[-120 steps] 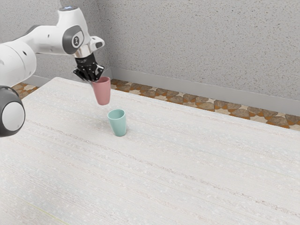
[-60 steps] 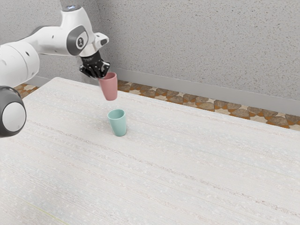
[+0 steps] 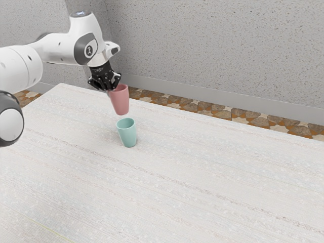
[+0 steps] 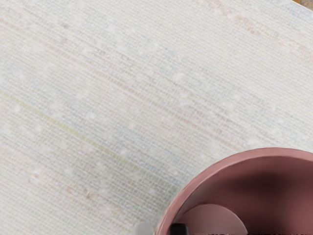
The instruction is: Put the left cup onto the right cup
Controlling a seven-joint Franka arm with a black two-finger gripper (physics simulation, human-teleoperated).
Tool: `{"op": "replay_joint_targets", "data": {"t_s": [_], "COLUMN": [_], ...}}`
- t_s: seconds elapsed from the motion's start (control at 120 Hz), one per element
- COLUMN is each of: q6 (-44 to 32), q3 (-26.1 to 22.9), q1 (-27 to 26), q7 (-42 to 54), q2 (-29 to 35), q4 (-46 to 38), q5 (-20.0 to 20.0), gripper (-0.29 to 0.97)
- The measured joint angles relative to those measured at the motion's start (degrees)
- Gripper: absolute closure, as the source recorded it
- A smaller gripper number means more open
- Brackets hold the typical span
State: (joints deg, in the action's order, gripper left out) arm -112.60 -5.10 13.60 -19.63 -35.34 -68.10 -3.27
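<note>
A pink cup (image 3: pixel 120 99) hangs in the air, slightly tilted, held at its rim by my black gripper (image 3: pixel 107 84), which is shut on it. It sits just above and a little behind the teal cup (image 3: pixel 126 132), which stands upright on the white table (image 3: pixel 202 172). A small gap separates the pink cup's base from the teal cup's rim. In the wrist view the pink cup's open mouth (image 4: pixel 244 196) looms right under my hand, over the bare tabletop (image 4: pixel 98 98).
The table's far edge meets a patterned floor strip (image 3: pixel 243 115) and a grey wall (image 3: pixel 228 45). Wide open tabletop lies toward the exterior view's right and front.
My gripper has carried the pink cup toward the exterior view's right and slightly down, from beside and behind the teal cup to nearly above it.
</note>
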Motion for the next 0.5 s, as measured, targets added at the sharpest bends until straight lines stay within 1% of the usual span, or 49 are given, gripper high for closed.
{"op": "replay_joint_targets", "data": {"t_s": [0.35, 0.5], "q6": [-2.87, -4.81], "q3": [0.00, 0.00], "q1": [-1.07, -1.19], "q7": [-2.71, -3.74], "q2": [1.12, 1.95], "q4": [-2.38, -4.64], "q5": [-0.14, -0.22], "gripper": [0.79, 0.79]}}
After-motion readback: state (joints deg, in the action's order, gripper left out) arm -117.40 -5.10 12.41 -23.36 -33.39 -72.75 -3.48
